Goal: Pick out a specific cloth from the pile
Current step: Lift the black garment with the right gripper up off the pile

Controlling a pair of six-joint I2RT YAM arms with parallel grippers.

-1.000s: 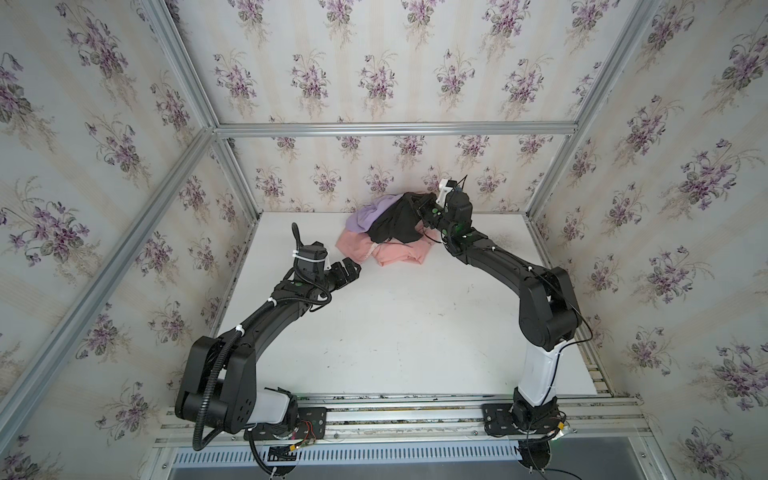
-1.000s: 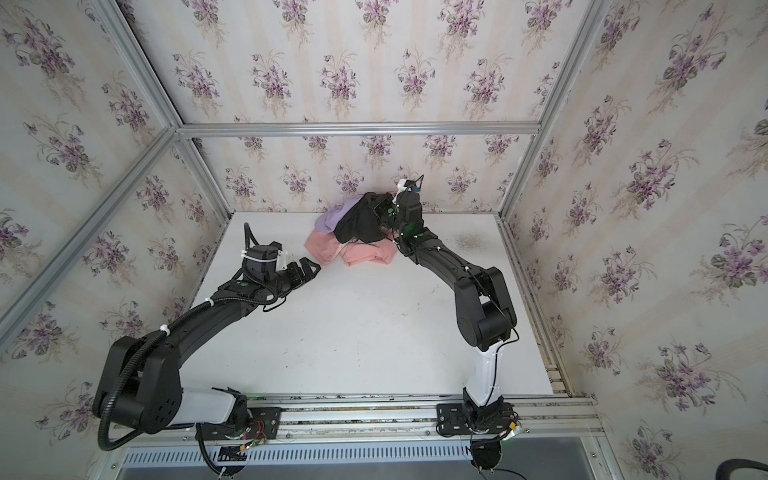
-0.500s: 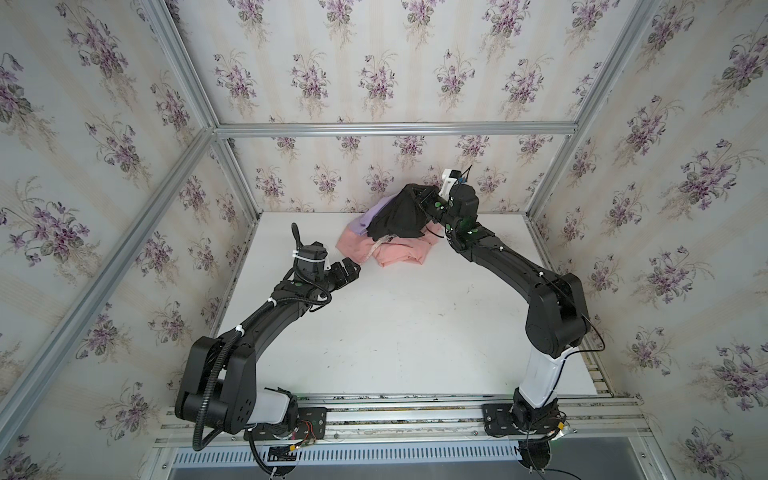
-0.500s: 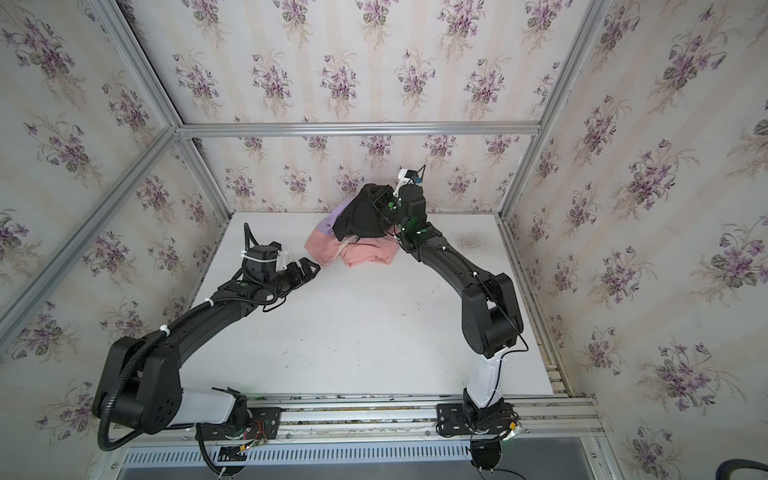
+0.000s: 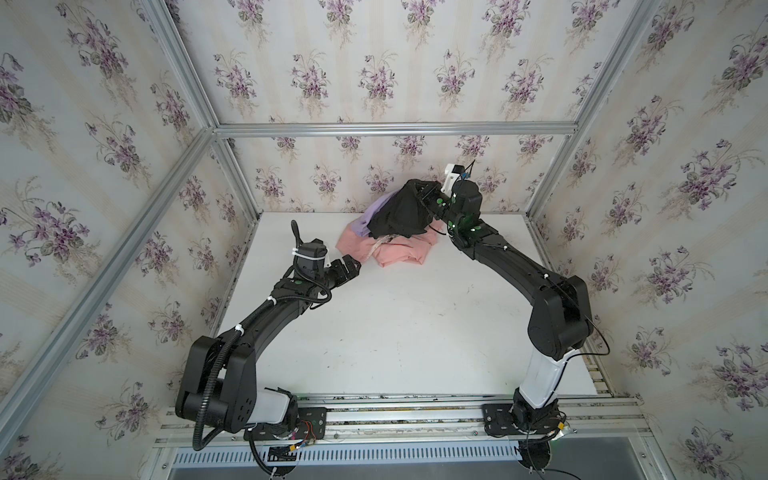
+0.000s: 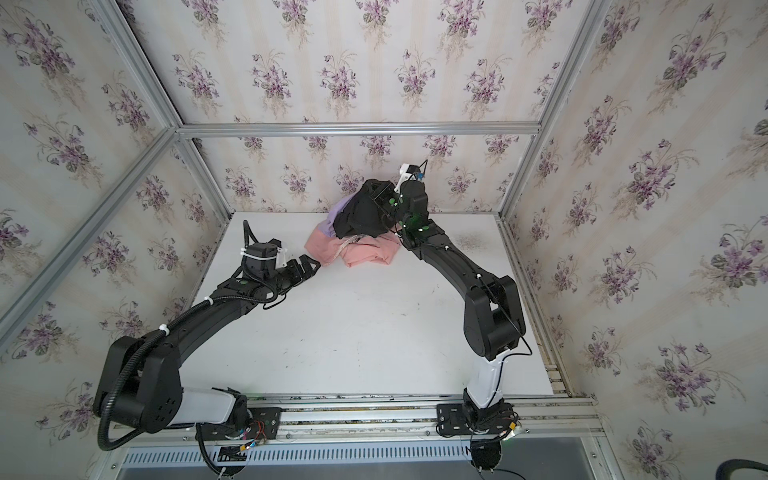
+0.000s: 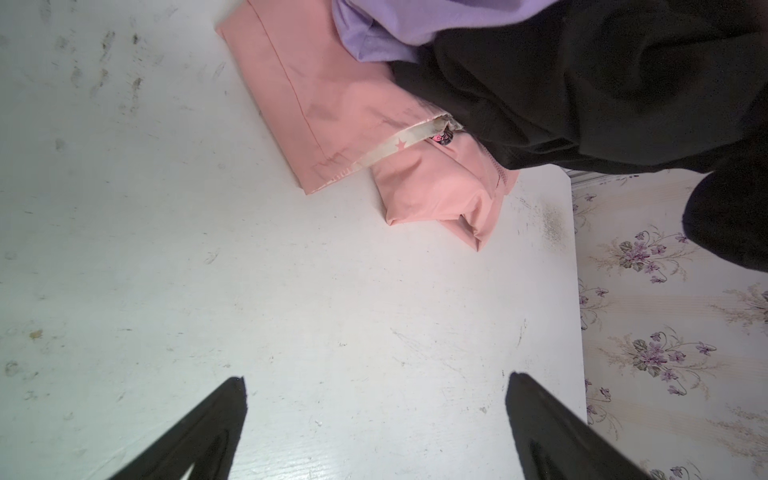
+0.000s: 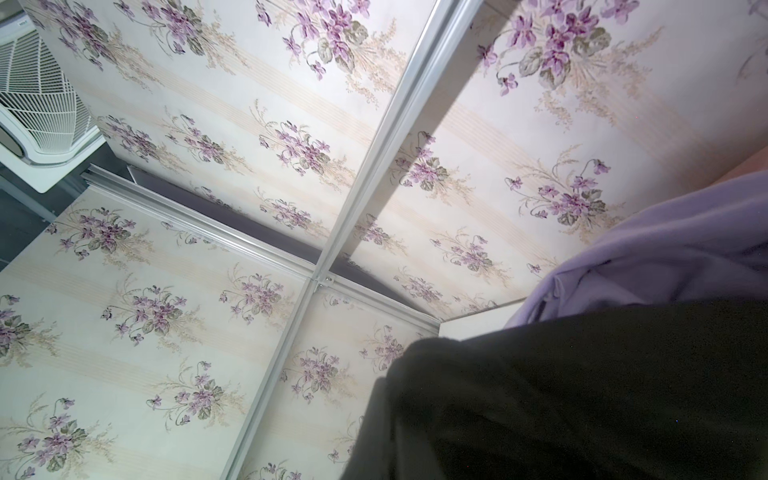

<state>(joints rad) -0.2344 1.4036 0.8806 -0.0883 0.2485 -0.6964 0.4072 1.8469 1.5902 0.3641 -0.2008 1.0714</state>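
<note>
The pile (image 5: 390, 243) lies at the back middle of the white table, in both top views. It holds a salmon-pink garment (image 6: 365, 253), a lavender one (image 5: 380, 208) and the black cloth (image 5: 399, 214). My right gripper (image 5: 420, 192) is shut on the black cloth's upper edge and holds it up above the pile; its lower part still drapes on the heap. The cloth (image 8: 582, 395) hides the right gripper's fingers in the right wrist view. My left gripper (image 5: 353, 266) stands open and empty, low over the table, just left of the pink garment (image 7: 374, 137).
The flowered back wall (image 5: 332, 183) and its aluminium frame posts (image 5: 237, 174) stand close behind the pile. Bare white table (image 5: 395, 324) stretches from the pile to the front rail (image 5: 395, 409). A white grille (image 8: 37, 91) shows beyond the enclosure.
My right gripper has risen and drawn the black cloth almost straight up, stretching it off the pile. The left arm has not moved.
</note>
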